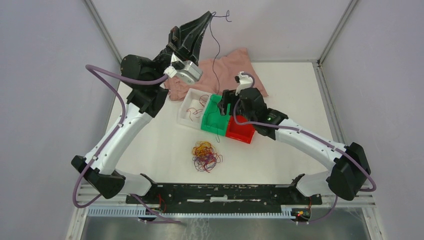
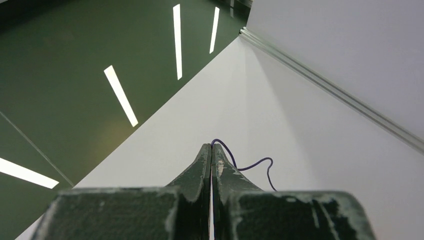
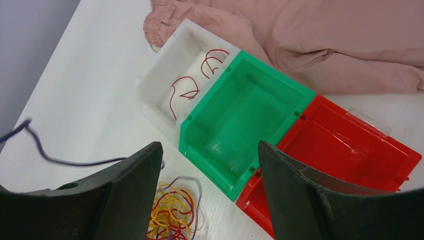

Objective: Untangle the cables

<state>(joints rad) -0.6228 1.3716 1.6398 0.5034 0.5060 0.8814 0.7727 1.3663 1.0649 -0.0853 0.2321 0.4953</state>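
The cables (image 1: pixel 206 156) lie as a tangled clump of red, yellow and purple strands on the white table, near the front middle. My left gripper (image 1: pixel 209 16) is raised high at the back, shut on one purple cable (image 1: pixel 216 55) that hangs down from its tips. The left wrist view shows the closed gripper (image 2: pixel 211 147) with the purple cable (image 2: pixel 250 166) curling out to the right. My right gripper (image 3: pixel 209 146) is open above the bins with nothing between its fingers. Below it are the clump (image 3: pixel 172 212) and a purple strand (image 3: pixel 60 160).
A white bin (image 1: pixel 186 102) holding a few red cables (image 3: pixel 182 90), a green bin (image 1: pixel 210 120) and a red bin (image 1: pixel 241 131) stand in a row mid-table. A pink cloth (image 1: pixel 235 65) lies behind them. Grey walls enclose the table.
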